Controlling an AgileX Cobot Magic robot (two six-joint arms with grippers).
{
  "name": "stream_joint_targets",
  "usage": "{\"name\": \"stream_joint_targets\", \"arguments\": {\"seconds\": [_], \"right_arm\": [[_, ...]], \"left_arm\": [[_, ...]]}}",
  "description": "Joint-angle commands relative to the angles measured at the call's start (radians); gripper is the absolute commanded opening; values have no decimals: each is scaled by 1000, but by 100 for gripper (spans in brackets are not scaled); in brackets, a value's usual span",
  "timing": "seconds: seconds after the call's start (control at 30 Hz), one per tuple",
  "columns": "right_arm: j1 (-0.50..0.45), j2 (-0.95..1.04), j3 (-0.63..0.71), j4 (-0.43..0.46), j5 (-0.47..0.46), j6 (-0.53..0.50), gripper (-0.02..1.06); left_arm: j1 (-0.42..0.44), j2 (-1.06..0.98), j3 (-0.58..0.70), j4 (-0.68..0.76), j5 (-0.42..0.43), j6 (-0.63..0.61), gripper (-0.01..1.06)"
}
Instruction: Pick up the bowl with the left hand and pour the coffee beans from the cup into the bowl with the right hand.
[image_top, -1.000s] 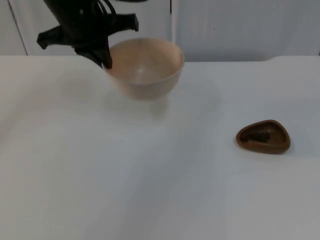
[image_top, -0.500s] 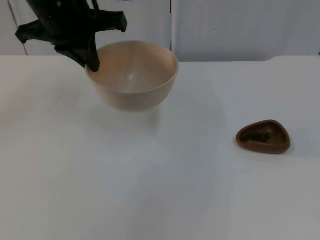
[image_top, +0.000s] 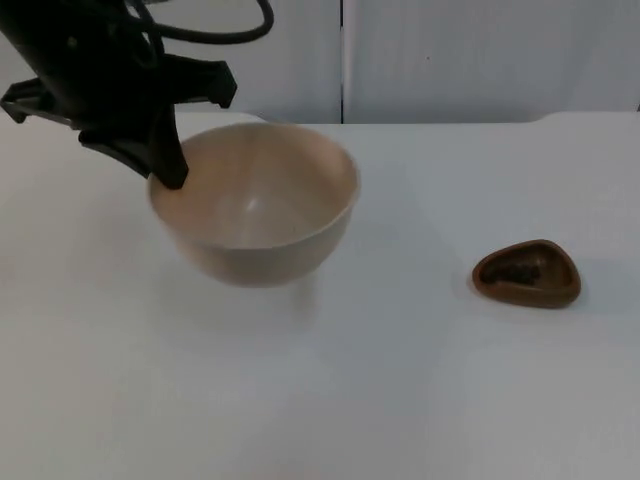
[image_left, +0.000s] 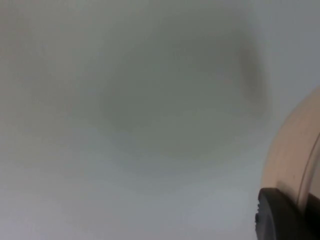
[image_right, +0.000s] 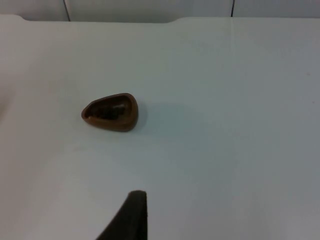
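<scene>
A beige bowl (image_top: 255, 205) hangs above the table left of centre, with nothing in it. My left gripper (image_top: 168, 176) is shut on its left rim, one finger inside the wall. In the left wrist view the bowl's wall (image_left: 295, 155) stands beside a black fingertip (image_left: 280, 217). A small brown drop-shaped cup (image_top: 527, 273) with dark coffee beans inside sits on the table at the right. The right wrist view looks down on the same cup (image_right: 111, 112) from some way off, so my right gripper (image_right: 131, 220) hangs well apart from it.
The white table (image_top: 400, 400) runs back to the grey partition wall (image_top: 480, 50). The bowl casts a faint shadow on the table beneath it.
My left gripper has carried the bowl toward the front and a little left, and it looks bigger in the top view. The cup has not moved.
</scene>
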Motion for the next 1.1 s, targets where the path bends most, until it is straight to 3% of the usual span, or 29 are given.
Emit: {"name": "stream_joint_targets", "arguments": {"seconds": [0.0,0.33,0.57,0.83,1.07], "right_arm": [[-4,-4,7,-3,-3,-5,105],[-4,-4,7,-3,-3,-5,105],[-4,-4,7,-3,-3,-5,105],[-4,-4,7,-3,-3,-5,105],[-4,-4,7,7,-5,0,105]], "left_arm": [[-24,-32,19,-28,-17,11,0],[-204,-55,31,37,-19,-10,0],[-228,-55,31,98,-19,-43,0],[-228,-55,31,263,-15,-191,0],[-228,-53,31,265,-17,-196,0]]}}
